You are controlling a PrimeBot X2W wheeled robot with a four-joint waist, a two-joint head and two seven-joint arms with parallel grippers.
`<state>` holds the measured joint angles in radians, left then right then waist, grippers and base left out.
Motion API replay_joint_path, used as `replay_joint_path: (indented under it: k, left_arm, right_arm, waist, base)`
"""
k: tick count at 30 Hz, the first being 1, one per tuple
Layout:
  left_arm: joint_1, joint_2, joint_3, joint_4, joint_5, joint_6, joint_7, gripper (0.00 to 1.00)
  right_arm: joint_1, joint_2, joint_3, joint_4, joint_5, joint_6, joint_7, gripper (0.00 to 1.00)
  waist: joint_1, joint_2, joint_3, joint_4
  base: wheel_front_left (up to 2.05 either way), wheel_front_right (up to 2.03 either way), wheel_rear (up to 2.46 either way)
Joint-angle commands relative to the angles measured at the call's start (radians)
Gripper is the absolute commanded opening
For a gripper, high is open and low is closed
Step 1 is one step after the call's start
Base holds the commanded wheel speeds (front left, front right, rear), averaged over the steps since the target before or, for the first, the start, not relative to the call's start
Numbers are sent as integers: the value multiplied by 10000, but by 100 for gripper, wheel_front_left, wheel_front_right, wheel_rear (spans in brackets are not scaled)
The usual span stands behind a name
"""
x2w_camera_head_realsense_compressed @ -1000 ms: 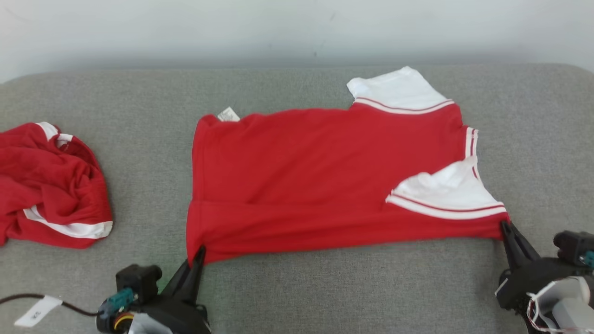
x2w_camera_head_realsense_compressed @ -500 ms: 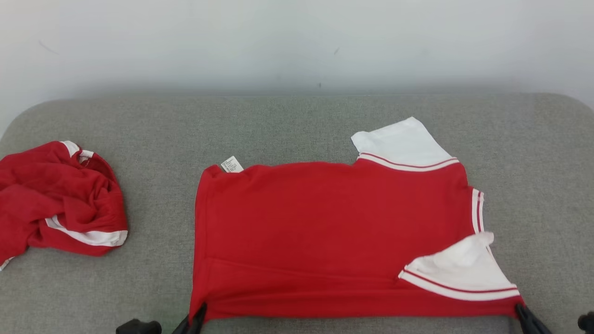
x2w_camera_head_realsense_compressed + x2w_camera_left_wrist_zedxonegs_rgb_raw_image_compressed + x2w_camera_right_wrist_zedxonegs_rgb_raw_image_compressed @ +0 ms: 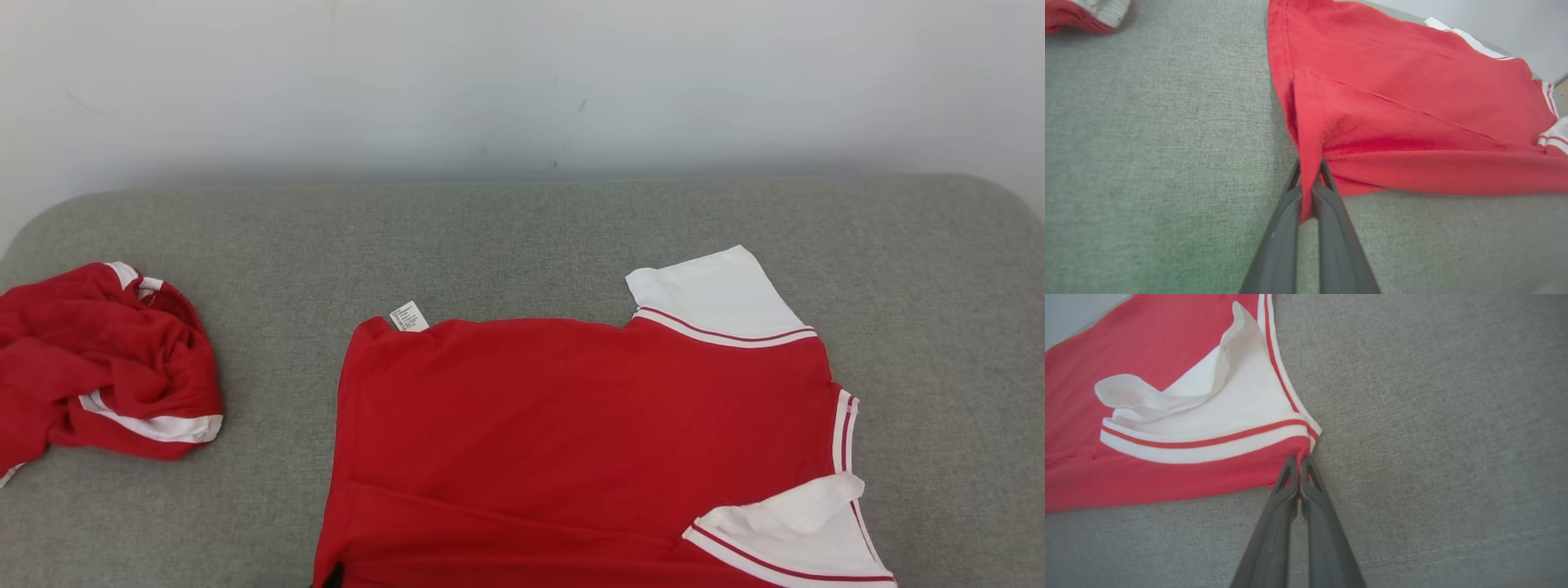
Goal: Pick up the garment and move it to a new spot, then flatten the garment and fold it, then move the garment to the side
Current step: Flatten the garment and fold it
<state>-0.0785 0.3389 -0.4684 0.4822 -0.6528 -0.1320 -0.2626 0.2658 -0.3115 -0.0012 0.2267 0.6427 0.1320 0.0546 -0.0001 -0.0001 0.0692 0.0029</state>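
garment (image 3: 588, 433): red with white sleeves, spread on the grey upholstered surface (image 3: 490, 237), near edge doubled over
left claw (image 3: 1309, 168): clamped on the garment's near hem corner
right claw (image 3: 1298, 464): clamped on its corner below the white sleeve (image 3: 1216, 412)
second red garment (image 3: 98, 367): crumpled, well apart at left

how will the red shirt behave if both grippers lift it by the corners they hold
Probably floppy: the red shirt bunches into folds where the left gripper pinches its corner. The middle would likely sag between that and the right gripper. The loose white sleeve, curled up on top, may flop or shift.
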Motion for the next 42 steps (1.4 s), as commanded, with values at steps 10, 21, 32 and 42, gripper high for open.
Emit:
replay_joint_path:
  k: [10,21,32,42]
  left_arm:
    - [618,-383,1270,-829,889,26,-40,100]
    - [1569,-1800,3792,-3541,3554,26,-40,100]
    - [1980,-2622,4724,-4162,4601,27,-40,100]
    - [293,-2242,4134,-3100,4227,26,-40,100]
  right_arm:
    - [-241,449,-648,-939,-908,-21,-435,100]
    - [-1006,1096,231,-862,-1811,-19,-2777,100]
    - [-1293,2032,-58,-935,-3014,-19,-3191,100]
    - [-1987,2310,-208,-1129,-3447,-19,-3195,100]
  waist:
    - [1,1,-184,121]
    - [1,1,-175,276]
    - [1,1,-125,285]
    - [1,1,327,69]
  base:
    - [0,0,0]
    - [0,0,0]
    - [0,0,0]
    - [0,0,0]
